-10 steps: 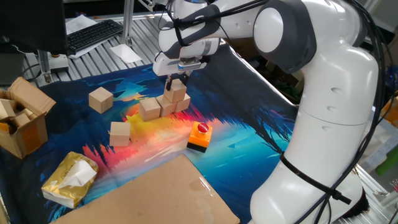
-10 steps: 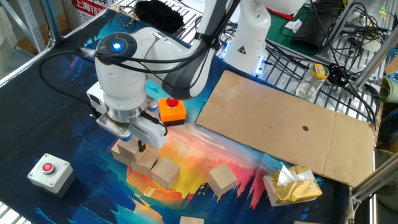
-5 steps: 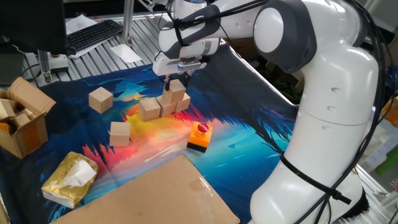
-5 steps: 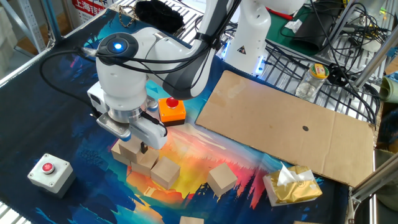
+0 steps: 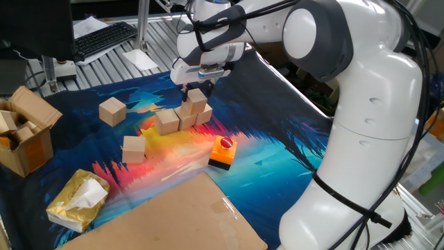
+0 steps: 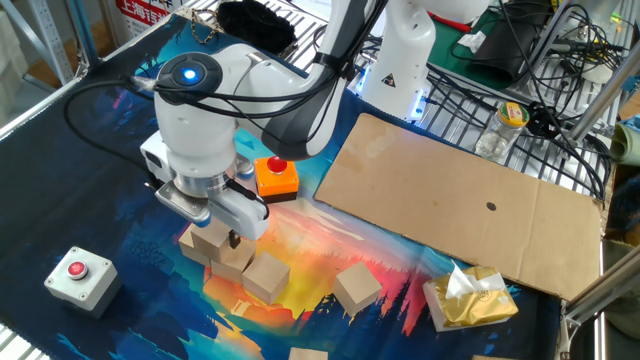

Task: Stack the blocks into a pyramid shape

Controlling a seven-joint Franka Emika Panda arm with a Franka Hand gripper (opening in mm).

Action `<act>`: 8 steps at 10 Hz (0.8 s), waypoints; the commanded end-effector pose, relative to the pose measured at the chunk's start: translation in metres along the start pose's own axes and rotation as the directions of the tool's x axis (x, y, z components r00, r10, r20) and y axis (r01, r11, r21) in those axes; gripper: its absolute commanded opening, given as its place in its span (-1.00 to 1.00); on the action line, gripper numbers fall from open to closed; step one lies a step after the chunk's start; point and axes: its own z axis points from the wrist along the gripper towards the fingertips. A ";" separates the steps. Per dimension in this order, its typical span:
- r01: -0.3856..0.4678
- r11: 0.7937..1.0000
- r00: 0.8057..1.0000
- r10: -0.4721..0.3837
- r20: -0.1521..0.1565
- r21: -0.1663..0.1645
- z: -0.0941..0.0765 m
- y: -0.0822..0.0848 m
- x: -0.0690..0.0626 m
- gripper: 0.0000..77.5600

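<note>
Beneath tool (image 5: 198,87), seemingly smooth wooden cubes (image 5: 182,115)

The gripper (image 5: 196,86) sits over the block row (image 5: 182,117); the orange button box (image 5: 223,152) crowds five o'clock, open mat (image 5: 277,132) at three.

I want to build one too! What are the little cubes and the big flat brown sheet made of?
The cubes look like plain unpainted wood: pale tan, matte, smooth faces with sharp edges. The flat sheet looks like cardboard: dull brown, thin, with a fold crease and a small hole.
</note>
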 end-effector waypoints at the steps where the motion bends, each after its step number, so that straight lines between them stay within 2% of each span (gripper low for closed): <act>1: 0.001 1.000 1.000 -0.001 -0.020 0.023 -0.033 0.000 0.009 1.00; 5: -0.023 0.999 0.999 0.024 -0.029 0.022 -0.044 0.002 0.009 1.00; 8: -0.096 0.995 0.994 0.098 -0.055 0.028 -0.069 0.025 0.022 1.00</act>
